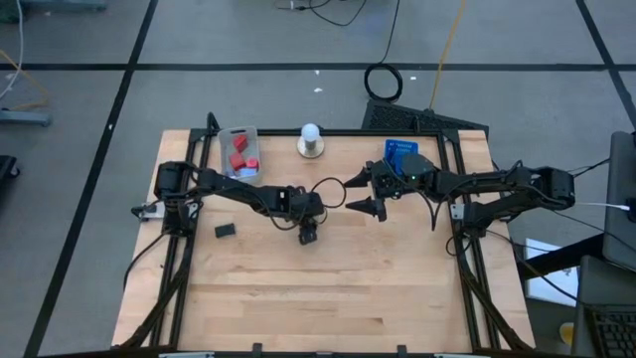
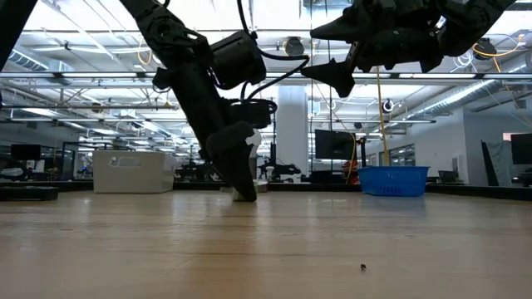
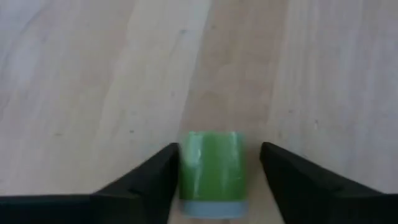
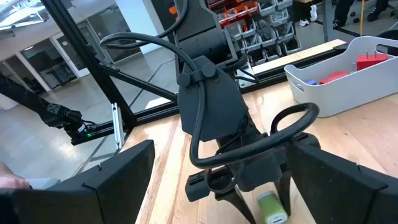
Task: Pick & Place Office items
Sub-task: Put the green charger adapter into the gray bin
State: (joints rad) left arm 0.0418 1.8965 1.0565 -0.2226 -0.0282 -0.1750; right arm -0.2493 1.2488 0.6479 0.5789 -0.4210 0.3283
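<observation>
Step in hand: the left gripper stands tip-down on the table, closing on a small green block; this reads as the grasp stage of a pick.
Left gripper state: the fingers straddle the block, one finger touching or nearly touching its side, the other with a slim gap showing; they are partly closed and not yet clamped, so the block cannot be called held.
Block position: on the bare wood near the table's middle, directly under the left gripper, resting on a pale grey base or end.
Doing it well: the squeeze should finish before any lift, the fingers staying level and centred so the block is not nudged sideways or tipped; a straight rise would probably follow.
Likely destination: the grey tray at the table's far left, which already holds red items.
Other items: a black piece lies on the wood to the left arm's side.
Right gripper: raised above the table near the blue tray, jaws wide apart and empty, waiting.
Risk: the block is small and may slip if pinched off-centre.
</observation>
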